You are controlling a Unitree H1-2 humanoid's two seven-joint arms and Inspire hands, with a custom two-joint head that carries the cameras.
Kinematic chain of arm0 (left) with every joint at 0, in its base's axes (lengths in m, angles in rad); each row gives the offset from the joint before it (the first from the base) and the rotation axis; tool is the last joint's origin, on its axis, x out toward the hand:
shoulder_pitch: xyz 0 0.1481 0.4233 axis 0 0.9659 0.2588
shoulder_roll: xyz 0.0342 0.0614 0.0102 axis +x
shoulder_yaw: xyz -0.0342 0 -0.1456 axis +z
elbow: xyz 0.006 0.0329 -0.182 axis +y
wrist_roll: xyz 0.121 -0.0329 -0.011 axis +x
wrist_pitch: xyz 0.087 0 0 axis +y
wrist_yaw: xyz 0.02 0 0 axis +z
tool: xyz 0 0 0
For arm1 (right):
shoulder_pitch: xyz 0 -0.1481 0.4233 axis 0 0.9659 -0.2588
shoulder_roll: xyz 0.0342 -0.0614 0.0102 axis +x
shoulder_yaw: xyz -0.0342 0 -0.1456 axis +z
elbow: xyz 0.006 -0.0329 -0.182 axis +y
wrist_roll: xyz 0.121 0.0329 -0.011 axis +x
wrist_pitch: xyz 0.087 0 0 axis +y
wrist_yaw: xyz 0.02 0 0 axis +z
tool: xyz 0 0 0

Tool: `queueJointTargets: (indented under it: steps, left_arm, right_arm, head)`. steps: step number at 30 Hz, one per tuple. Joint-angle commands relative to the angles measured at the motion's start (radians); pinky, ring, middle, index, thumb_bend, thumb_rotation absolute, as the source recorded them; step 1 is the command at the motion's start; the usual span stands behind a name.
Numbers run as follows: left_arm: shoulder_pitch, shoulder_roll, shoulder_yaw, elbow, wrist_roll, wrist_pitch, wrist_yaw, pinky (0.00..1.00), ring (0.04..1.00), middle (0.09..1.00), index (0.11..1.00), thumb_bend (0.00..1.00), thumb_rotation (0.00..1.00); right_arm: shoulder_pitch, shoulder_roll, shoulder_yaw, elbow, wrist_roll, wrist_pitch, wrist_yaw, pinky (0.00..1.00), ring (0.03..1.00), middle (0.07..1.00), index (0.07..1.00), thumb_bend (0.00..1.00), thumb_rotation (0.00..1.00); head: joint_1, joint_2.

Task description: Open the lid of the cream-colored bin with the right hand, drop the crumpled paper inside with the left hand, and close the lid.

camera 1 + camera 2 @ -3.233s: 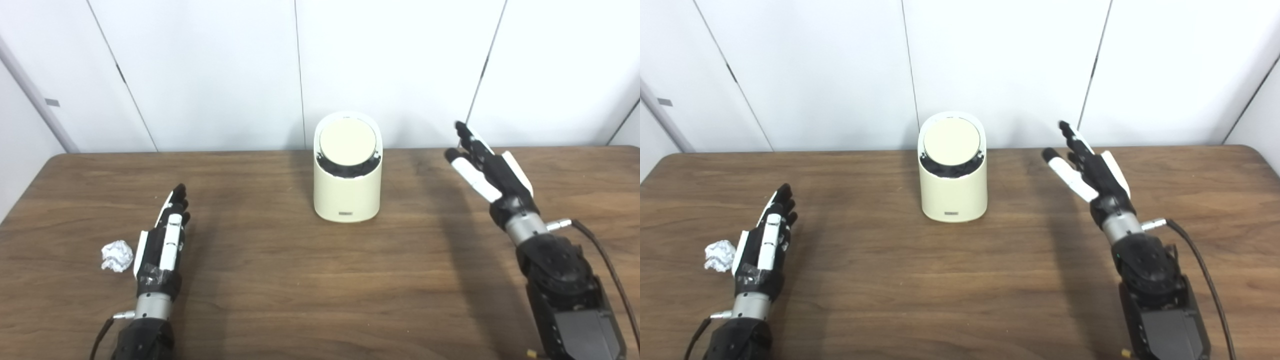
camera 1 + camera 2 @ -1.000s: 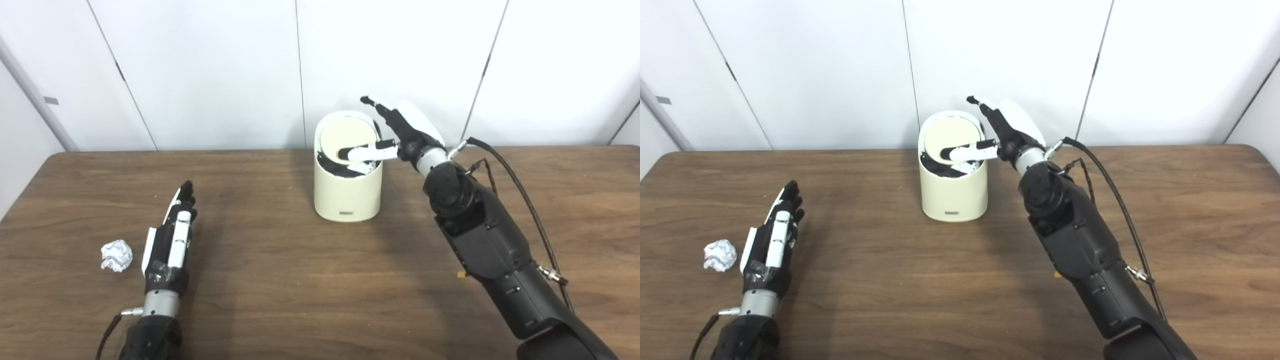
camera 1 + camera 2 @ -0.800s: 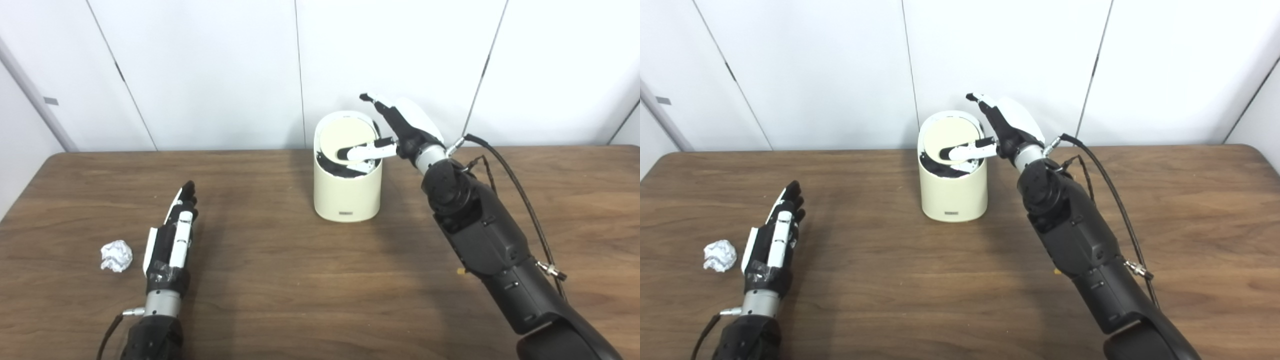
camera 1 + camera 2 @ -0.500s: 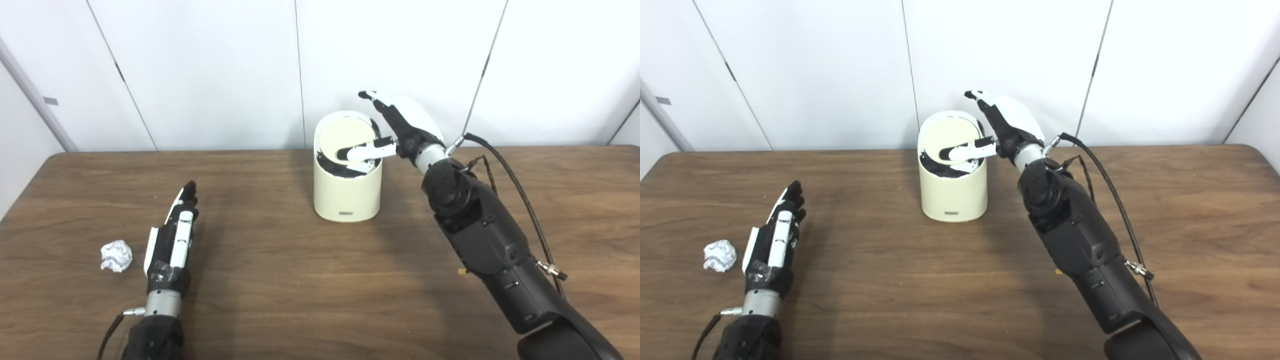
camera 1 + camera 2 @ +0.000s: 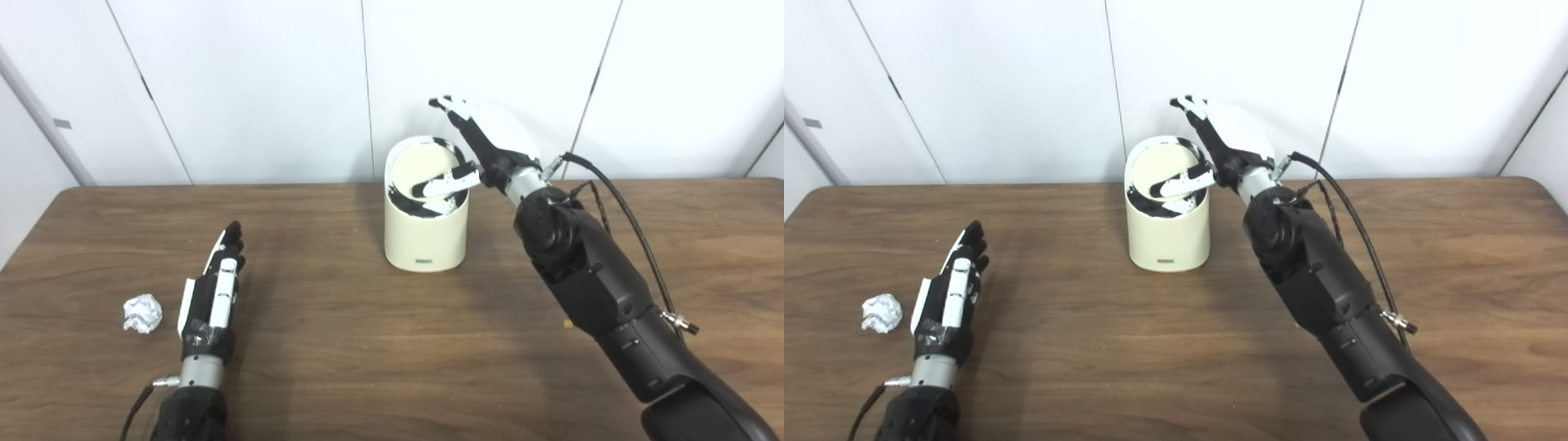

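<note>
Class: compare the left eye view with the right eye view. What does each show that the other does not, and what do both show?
Left eye view only: a longer stretch of the table's left edge.
Right eye view only: the table's rounded far right corner.
Both: the cream bin, the right hand with its thumb on the tilted lid, the left hand open above the table, and the crumpled paper lying apart to its left.

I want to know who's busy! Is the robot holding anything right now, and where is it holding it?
Neither hand grips anything. The right hand only presses its thumb on the bin's lid; the left hand is open.
</note>
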Motion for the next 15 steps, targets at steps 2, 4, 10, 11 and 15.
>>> queueJointTargets:
  steps: [2, 4, 10, 11, 15]
  left_arm:
    - [0.054, -0.041, -0.020, 0.039, -0.012, -0.002, 0.000, 1.00, 0.997, 0.985, 0.972, 0.37, 0.88]
    - [0.054, -0.042, -0.020, 0.038, -0.019, -0.004, -0.004, 1.00, 1.000, 0.989, 0.973, 0.37, 0.87]
    - [0.053, -0.043, -0.019, 0.043, -0.014, -0.004, 0.001, 1.00, 1.000, 0.989, 0.971, 0.35, 0.90]
    - [0.053, -0.044, -0.019, 0.042, -0.012, -0.003, 0.003, 1.00, 1.000, 0.988, 0.971, 0.35, 0.89]
    - [0.053, -0.043, -0.019, 0.043, -0.008, -0.004, 0.005, 1.00, 0.999, 0.982, 0.966, 0.36, 0.87]
  right_arm:
    - [-0.015, -0.027, 0.015, 0.015, -0.054, 0.004, 0.003, 1.00, 0.995, 0.982, 0.933, 0.84, 0.28]
    - [-0.012, -0.030, 0.020, 0.015, -0.061, 0.005, 0.003, 1.00, 0.994, 0.981, 0.932, 0.84, 0.27]
    - [0.004, -0.022, 0.000, 0.013, -0.034, -0.002, -0.008, 1.00, 0.992, 0.982, 0.925, 0.80, 0.31]
    - [0.007, -0.020, -0.007, 0.011, -0.026, -0.006, -0.012, 1.00, 0.989, 0.980, 0.924, 0.79, 0.32]
    - [0.018, -0.002, -0.056, -0.002, 0.027, -0.017, -0.027, 0.99, 0.986, 0.969, 0.919, 0.75, 0.36]
  head:
    - [0.000, 0.000]
    - [0.000, 0.000]
    - [0.001, -0.002]
    - [0.001, -0.002]
    - [0.001, -0.001]
